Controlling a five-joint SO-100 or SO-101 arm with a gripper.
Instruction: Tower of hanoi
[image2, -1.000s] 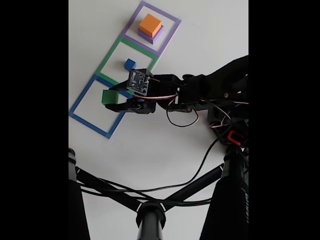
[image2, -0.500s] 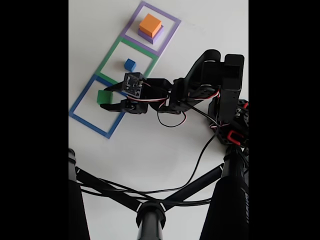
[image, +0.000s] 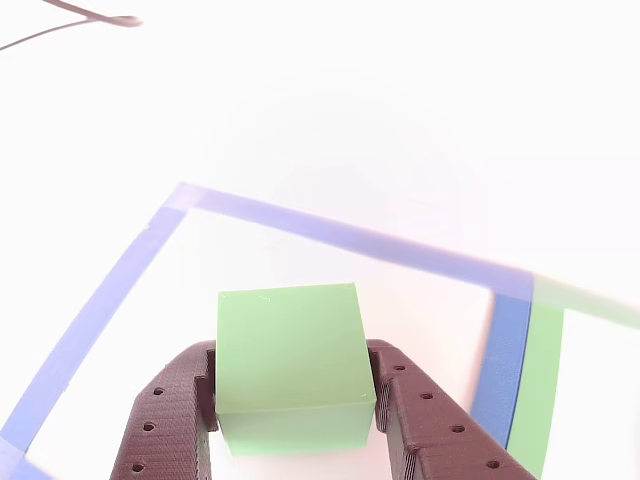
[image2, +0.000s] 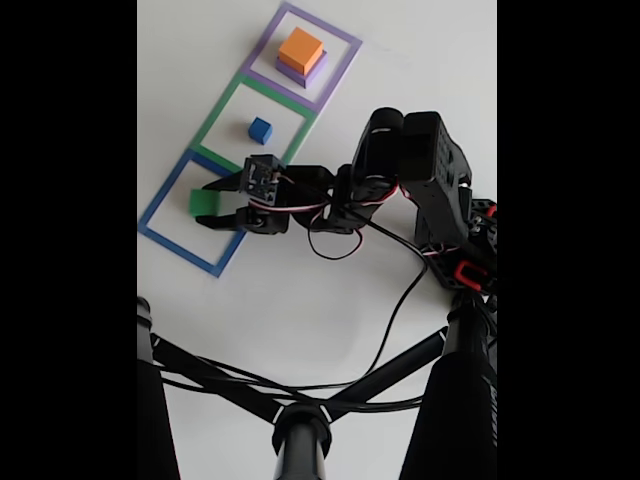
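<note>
Mid-game. Gripper (image2: 207, 202) has its two fingers closed against the sides of the green cube (image2: 202, 201), holding it over the blue square outline (image2: 176, 246) at the lower left of the fixed view; the close-up view shows the green cube (image: 290, 365) pinched between the brown fingers (image: 165, 420), inside the blue outline's corner. Can't tell if the cube is resting on the table or just above it. Small blue cube (image2: 260, 130) sits alone in the middle green outline (image2: 216, 117). Orange cube (image2: 301, 48) is stacked on the purple slab (image2: 314, 72) in the far purple outline (image2: 340, 68). So: three spots occupied, nothing fully restacked. Judged left: release green, then likely blue onto green, and moving orange and the slab is not yet begun.
</note>
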